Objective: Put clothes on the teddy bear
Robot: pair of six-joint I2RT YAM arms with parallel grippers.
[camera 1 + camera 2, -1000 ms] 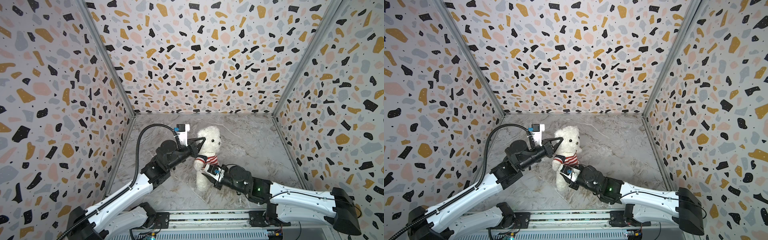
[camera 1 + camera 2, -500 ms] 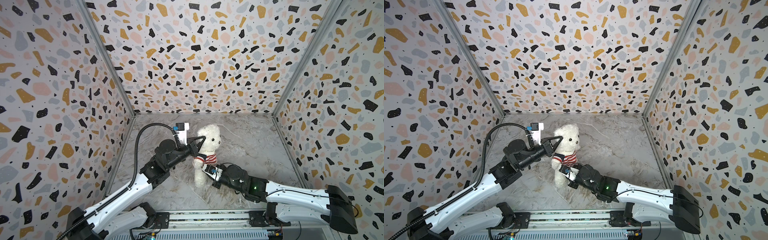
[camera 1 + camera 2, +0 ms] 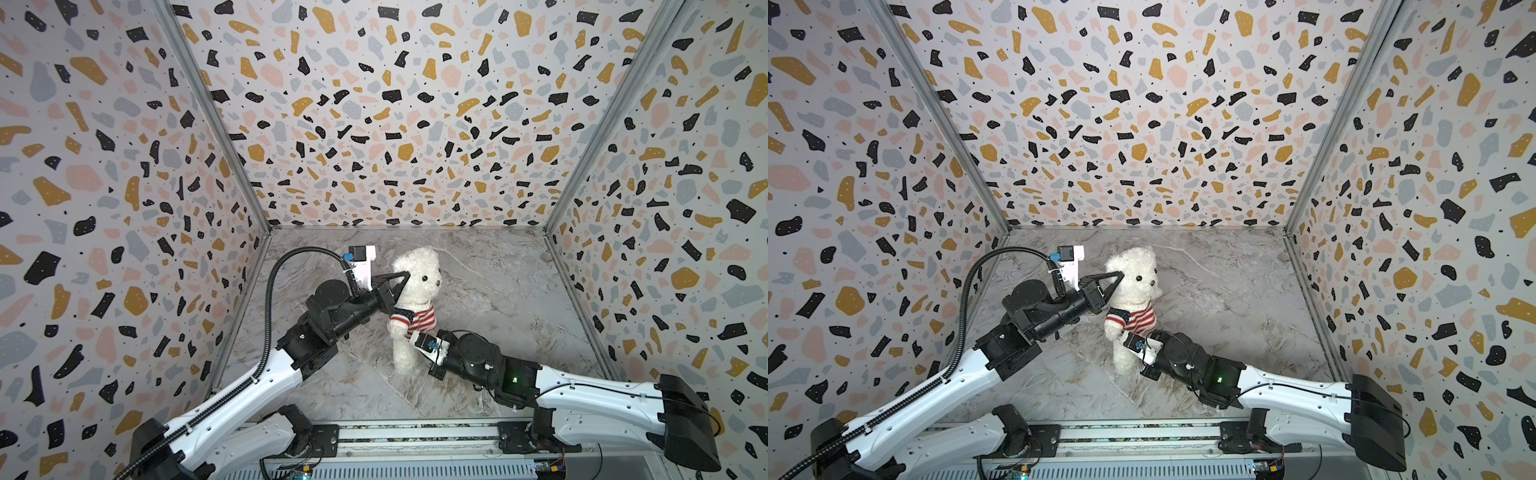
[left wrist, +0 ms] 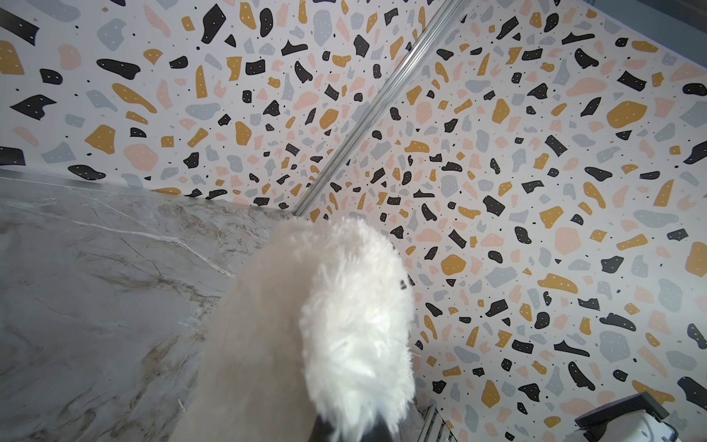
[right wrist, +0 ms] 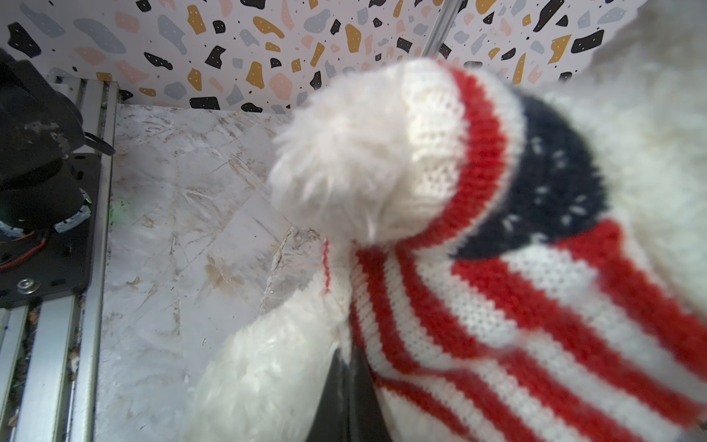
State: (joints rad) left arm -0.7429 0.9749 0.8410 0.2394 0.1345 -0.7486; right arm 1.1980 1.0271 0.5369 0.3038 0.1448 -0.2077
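Observation:
The teddy bear [image 3: 420, 286] [image 3: 1136, 286] stands upright mid-floor, white and fluffy, held up by the head. It wears a red-and-white striped top [image 3: 415, 319] [image 5: 497, 291] over chest and arm, with a navy starred patch at the shoulder. My left gripper [image 3: 405, 276] [image 4: 350, 430] is shut on the bear's ear, and white fur [image 4: 336, 329] fills its wrist view. My right gripper [image 5: 346, 358] is shut at the top's lower side edge, its tips pinching the knit beside the bear's flank. In both top views its wrist camera hides those fingers.
Speckled terrazzo walls close in the marble floor [image 3: 498, 291] on three sides. A metal rail [image 3: 415, 434] with both arm bases runs along the front edge. The left arm's base [image 5: 38, 160] sits well apart from the bear at the left edge of the right wrist view.
My right gripper has closed its jaws at the top's edge and crept slightly toward the bear. The bear has shifted a little leftward. The left gripper keeps its hold.

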